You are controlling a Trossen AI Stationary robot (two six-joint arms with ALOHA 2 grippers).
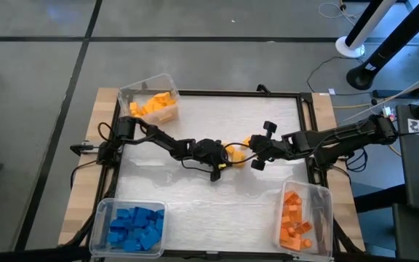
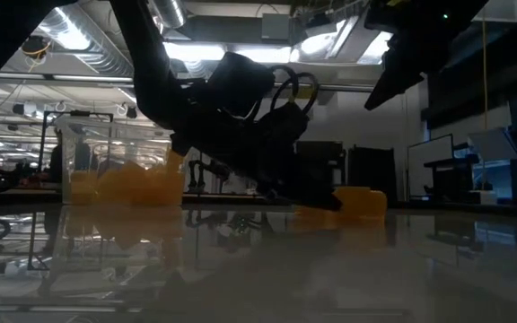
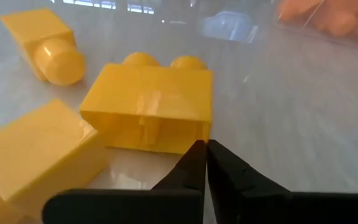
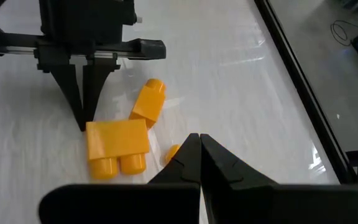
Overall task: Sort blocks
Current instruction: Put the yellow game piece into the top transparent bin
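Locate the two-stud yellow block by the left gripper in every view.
High: table middle, two-stud yellow block beside the left gripper.
Low: cannot tell it apart among the yellow shapes behind the gripper.
Left wrist: centre, just past the shut gripper.
Right wrist: lower left.
Shared landmark: the left gripper.
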